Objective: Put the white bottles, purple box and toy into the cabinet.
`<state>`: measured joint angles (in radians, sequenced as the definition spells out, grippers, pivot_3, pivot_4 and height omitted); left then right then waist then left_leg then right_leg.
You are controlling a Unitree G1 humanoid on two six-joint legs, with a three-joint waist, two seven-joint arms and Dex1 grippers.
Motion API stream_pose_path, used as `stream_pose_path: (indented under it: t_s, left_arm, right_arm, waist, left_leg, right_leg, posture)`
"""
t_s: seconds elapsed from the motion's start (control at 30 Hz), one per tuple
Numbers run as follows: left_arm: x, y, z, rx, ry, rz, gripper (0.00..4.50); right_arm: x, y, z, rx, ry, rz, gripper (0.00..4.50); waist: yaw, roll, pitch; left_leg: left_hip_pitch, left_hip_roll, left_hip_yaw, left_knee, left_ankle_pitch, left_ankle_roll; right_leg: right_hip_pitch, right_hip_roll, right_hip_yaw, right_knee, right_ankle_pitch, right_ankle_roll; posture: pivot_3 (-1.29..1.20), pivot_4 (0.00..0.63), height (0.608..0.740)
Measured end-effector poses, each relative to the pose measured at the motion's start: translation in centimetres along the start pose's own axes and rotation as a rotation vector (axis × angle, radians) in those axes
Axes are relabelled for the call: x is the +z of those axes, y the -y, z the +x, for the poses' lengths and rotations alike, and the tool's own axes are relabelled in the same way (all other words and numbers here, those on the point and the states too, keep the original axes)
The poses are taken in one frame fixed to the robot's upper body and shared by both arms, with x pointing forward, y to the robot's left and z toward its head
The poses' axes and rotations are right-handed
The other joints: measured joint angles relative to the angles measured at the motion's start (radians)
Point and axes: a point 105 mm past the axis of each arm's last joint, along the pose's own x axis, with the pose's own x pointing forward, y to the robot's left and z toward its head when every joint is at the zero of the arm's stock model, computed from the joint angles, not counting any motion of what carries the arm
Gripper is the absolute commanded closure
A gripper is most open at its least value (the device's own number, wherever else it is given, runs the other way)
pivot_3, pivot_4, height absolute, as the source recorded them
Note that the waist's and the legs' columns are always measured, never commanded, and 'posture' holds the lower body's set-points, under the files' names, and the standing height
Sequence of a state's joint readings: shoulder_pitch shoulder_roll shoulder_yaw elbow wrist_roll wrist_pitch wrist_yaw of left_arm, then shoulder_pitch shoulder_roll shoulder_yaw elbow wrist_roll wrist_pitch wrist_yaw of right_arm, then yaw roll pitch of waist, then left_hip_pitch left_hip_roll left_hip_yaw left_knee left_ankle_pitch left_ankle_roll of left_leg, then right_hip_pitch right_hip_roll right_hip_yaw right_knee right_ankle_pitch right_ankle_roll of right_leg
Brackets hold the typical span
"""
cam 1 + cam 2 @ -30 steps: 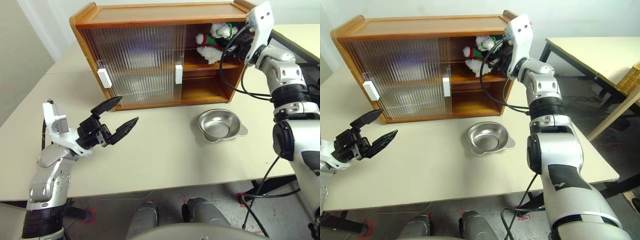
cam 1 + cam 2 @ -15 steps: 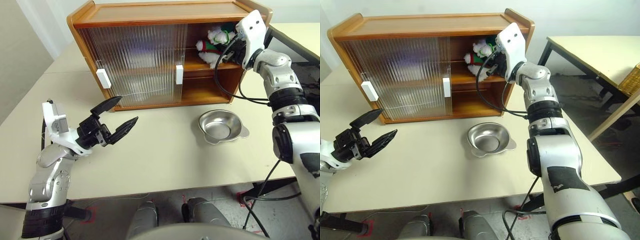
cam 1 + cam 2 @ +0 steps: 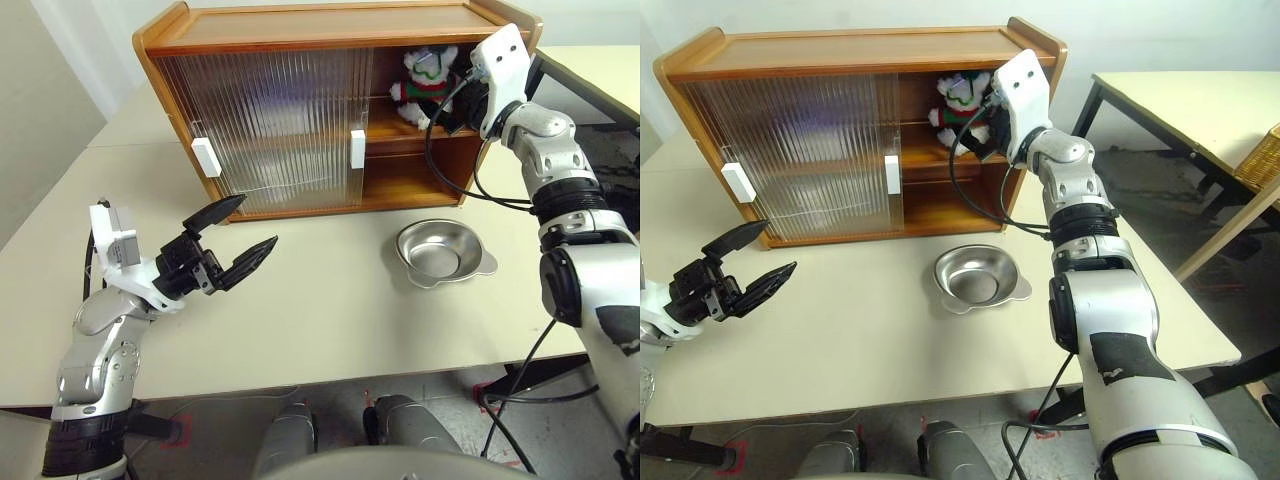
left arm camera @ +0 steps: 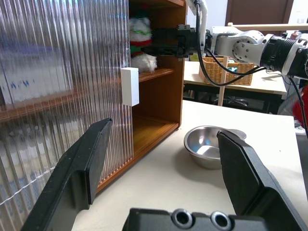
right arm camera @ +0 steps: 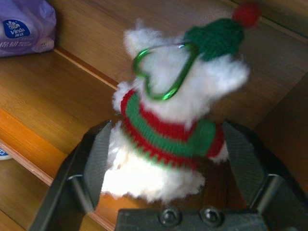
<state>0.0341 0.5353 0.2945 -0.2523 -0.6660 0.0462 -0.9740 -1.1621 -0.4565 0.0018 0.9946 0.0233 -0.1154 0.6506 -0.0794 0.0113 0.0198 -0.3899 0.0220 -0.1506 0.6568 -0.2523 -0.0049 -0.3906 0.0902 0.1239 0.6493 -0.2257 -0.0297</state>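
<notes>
One toy (image 5: 168, 130), one purple box (image 5: 24, 26)

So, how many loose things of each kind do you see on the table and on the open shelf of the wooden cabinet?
White fluffy plush toy with red and green bands: 1
Soft lavender-purple tissue pack: 1
Shiny round metal bowl: 1
Total: 3
The pale shapes behind the ribbed translucent sliding doors are too blurred to count.

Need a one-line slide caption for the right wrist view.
Open right hand around the plush toy on the cabinet shelf.
</notes>
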Motion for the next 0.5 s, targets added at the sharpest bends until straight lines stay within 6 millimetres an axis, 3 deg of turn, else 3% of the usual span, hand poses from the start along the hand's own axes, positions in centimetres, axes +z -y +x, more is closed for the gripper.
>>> stream_pose_path:
  t_s: [0.27,0.5]
  left_arm:
    - [-0.1,0.1,-0.1,0.002,-0.005,-0.006,0.00]
    - [-0.3,0.1,-0.2,0.004,-0.009,-0.011,0.00]
  right_arm:
    - [0.3,0.2,-0.1,0.011,0.004,-0.002,0.03]
    - [1.1,0.8,-1.8,0.151,0.023,0.181,0.03]
  waist:
    - [0.000,0.000,0.000]
    - [0.004,0.000,0.000]
  left_leg:
    - [0.000,0.000,0.000,-0.002,0.000,0.000]
    - [-0.001,0.000,0.001,-0.002,0.000,0.000]
  right_leg:
    - [-0.001,0.000,0.000,0.000,0.000,0.000]
    - [-0.001,0.000,0.000,0.000,-0.004,-0.004]
  posture:
    - [-0.10,0.017,0.740]
    - [-0.10,0.015,0.740]
